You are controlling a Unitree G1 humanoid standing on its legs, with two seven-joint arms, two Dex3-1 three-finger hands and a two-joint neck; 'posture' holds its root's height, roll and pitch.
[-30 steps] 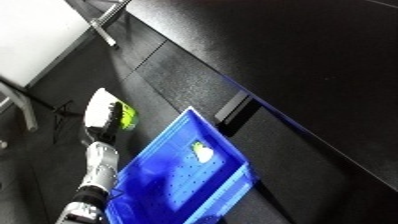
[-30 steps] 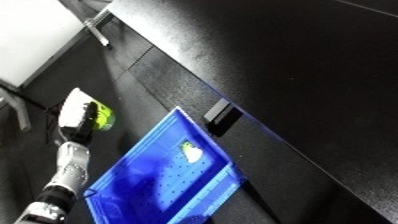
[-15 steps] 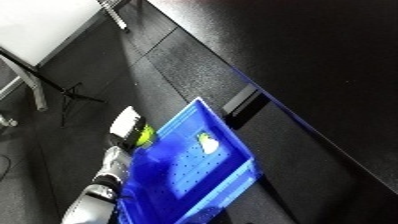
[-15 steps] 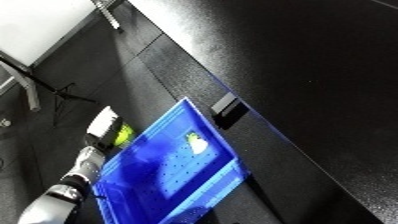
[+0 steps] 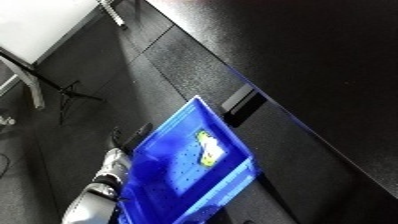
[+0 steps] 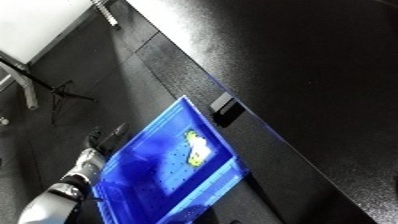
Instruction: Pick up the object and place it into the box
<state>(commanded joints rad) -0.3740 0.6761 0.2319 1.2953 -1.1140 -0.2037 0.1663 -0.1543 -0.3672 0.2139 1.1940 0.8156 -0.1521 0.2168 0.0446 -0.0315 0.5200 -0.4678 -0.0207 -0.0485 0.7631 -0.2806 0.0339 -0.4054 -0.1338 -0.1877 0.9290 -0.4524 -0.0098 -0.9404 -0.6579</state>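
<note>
Beside the blue bin (image 5: 169, 145) holding the object (image 5: 210, 148), the left hand (image 6: 107, 136) hangs empty, fingers relaxed.

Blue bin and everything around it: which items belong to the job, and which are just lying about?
Job items:
blue bin
yellow and white object inside the bin
left robot hand, beside the bin's outer wall

Just lying about:
dark table
metal stand legs on the floor

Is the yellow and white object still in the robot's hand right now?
No, the yellow and white object lies on the floor of the blue bin, while the left hand beside the bin holds nothing.
</note>
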